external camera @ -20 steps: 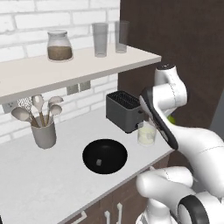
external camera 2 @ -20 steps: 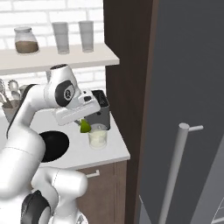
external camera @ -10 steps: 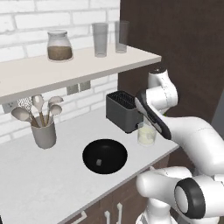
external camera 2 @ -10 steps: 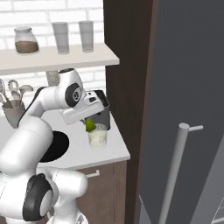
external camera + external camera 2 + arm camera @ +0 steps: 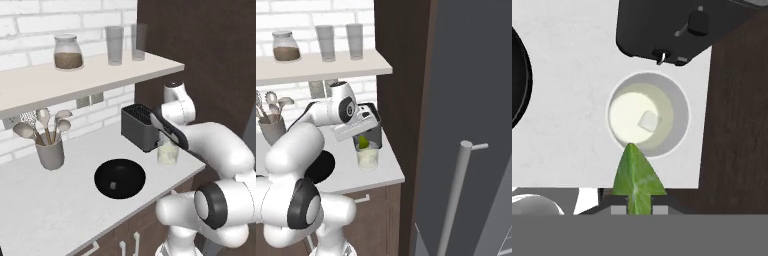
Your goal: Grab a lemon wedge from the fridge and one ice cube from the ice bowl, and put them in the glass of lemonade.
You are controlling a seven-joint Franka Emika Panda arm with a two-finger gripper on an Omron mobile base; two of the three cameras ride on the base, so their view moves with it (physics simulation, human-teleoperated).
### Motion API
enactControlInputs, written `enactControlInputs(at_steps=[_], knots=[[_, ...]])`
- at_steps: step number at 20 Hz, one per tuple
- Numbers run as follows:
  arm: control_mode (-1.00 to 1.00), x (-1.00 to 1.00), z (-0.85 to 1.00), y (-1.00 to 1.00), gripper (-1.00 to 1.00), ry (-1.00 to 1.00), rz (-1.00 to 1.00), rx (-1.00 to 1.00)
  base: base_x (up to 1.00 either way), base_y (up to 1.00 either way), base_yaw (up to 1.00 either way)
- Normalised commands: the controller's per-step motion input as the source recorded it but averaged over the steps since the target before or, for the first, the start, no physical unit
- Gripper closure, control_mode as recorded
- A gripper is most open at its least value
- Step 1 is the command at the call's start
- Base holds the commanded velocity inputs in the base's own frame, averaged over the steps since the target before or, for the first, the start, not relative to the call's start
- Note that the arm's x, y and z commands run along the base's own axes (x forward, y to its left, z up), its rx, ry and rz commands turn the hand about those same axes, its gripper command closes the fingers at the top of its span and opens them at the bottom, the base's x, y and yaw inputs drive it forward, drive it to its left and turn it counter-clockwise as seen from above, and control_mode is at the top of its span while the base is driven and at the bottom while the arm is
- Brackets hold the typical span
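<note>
1. White brick wall (image 5: 30,22) backs a pale shelf (image 5: 100,75) and a light grey desk (image 5: 45,210), seen from the left base view.
2. On the shelf, a lidded jar (image 5: 67,51) holds brown powder; to its right stand two tall empty glasses (image 5: 114,45).
3. On the desk at far left, a grey utensil pot (image 5: 49,152) holds several spoons.
4. Further right lies the ice bowl (image 5: 120,178), with one small ice cube (image 5: 114,185) resting inside it.
5. Behind and to the right of the bowl sits a dark toaster (image 5: 140,127).
6. Just right of the toaster stands the glass of lemonade (image 5: 167,154), holding pale liquid; the hand view shows a small pale cube floating in it.
7. The lemon wedge (image 5: 636,176) is pinched between the fingers (image 5: 632,205), which are closed on it, its tip pointing over the glass rim; the right base view shows it just above the glass.
8. The arm (image 5: 220,150) bends forward from the lower right, its hand tilted down over the glass.
9. At far right the grey fridge (image 5: 476,100) stands with its long bar handle (image 5: 456,195).
</note>
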Motion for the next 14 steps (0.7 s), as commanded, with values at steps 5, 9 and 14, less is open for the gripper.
enactControlInputs(at_steps=[5,9,14], knots=[[-1.00,0.47,-0.37,0.00,1.00,0.01,0.00,0.00,0.00,0.00,0.00],[-1.00,0.39,-0.37,0.00,1.00,0.00,0.00,0.00,0.00,0.00,0.00],[-1.00,0.35,-0.32,0.00,1.00,0.00,0.00,0.00,0.00,0.00,0.00]])
